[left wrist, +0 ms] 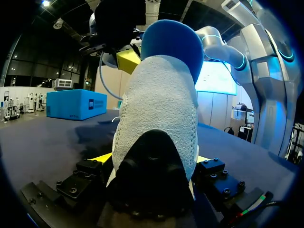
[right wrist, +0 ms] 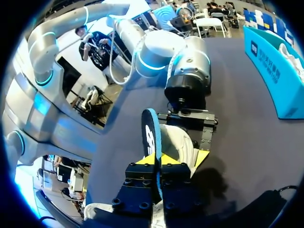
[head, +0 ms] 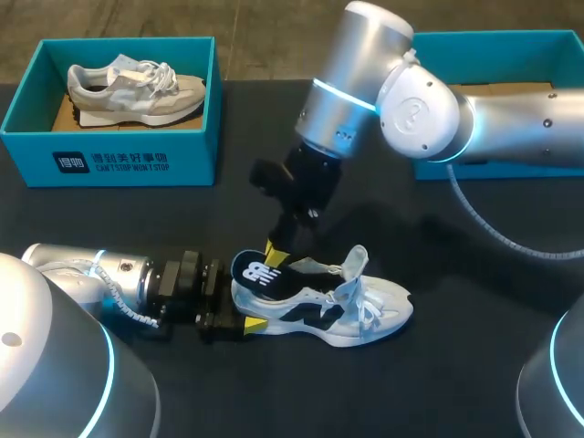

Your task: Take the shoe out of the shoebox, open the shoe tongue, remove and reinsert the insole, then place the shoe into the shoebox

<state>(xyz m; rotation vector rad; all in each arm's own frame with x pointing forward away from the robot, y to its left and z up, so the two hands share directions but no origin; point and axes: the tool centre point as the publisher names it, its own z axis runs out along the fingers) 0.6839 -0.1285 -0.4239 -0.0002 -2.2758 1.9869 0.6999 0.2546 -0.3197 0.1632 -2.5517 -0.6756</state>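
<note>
head view: the white sneaker (head: 342, 306) lies on its sole on the black worktop (head: 456, 374). its long axis runs across us, heel toward our left arm and toe toward the right. our left claw (head: 235, 306) is clamped on the heel from both sides. the dark blue insole (head: 258, 272) stands half out of the collar, tilted back over the heel. our right claw (head: 276, 251) comes down from above and pinches the insole's raised end. we judge the right arm is the one to work it, sliding along the shoe's length.
</note>
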